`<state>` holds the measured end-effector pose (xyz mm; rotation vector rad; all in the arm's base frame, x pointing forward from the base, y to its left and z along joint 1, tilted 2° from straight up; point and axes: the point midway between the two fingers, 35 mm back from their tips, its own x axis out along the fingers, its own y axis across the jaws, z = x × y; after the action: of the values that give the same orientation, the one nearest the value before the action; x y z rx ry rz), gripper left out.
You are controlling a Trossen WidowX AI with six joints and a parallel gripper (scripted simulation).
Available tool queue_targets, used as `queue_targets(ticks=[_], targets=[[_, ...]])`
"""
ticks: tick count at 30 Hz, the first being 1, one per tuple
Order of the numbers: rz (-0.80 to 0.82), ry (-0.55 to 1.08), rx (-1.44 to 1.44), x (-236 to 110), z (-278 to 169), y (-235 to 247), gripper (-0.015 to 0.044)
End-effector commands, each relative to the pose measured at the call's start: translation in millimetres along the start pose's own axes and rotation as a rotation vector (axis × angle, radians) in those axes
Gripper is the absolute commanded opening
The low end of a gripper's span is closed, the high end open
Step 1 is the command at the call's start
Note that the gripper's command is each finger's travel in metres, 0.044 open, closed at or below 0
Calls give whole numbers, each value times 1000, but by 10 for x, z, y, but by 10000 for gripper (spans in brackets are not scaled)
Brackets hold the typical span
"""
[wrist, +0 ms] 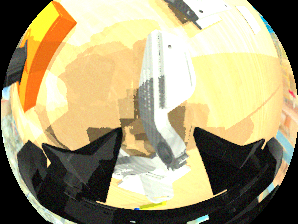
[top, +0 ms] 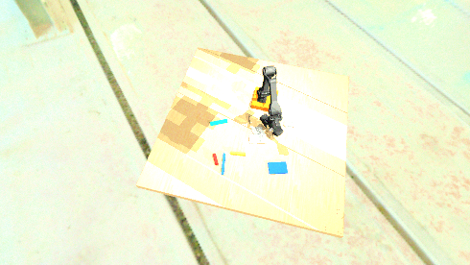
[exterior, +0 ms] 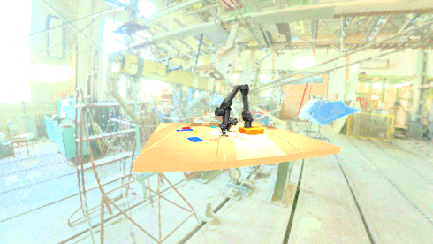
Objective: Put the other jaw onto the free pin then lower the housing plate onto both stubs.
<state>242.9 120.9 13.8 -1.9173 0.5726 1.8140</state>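
My gripper (top: pixel 273 134) (exterior: pixel 224 133) (wrist: pixel 159 131) is open, low over the table. In the wrist view a loose white-grey jaw (wrist: pixel 175 70) lies with its narrow, bent end between the two black fingers, with a gap on each side. Past the fingertips, a white assembly (wrist: pixel 150 186) shows low in the view, partly under the jaw's end; its pins and gear teeth cannot be made out. A grey-white part with dark holes (wrist: pixel 204 7) is cut off at the top; whether it is the housing plate is unclear. In the top and exterior views the white parts are too washed out to separate.
The orange arm base (top: pixel 259 102) (exterior: pixel 251 131) (wrist: pixel 37 67) is beside the work. On the wooden table (top: pixel 307 202) (exterior: pixel 177 161) lie a blue rectangle (top: pixel 277 168) (exterior: pixel 194 140), a cyan bar (top: pixel 219 122), a yellow bar (top: pixel 238 154), a red bar (top: pixel 215 159) and a blue bar (top: pixel 223 164).
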Motion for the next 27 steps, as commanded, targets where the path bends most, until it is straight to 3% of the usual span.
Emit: queue_targets(ticks=[1,7,14,16,27], targets=[[0,4,-3,7,-7,1,282],[0,4,-3,7,-7,1,125],[0,4,-3,7,-7,1,78],[0,4,-3,7,-7,1,37],[0,4,-3,-19,-7,0,37]])
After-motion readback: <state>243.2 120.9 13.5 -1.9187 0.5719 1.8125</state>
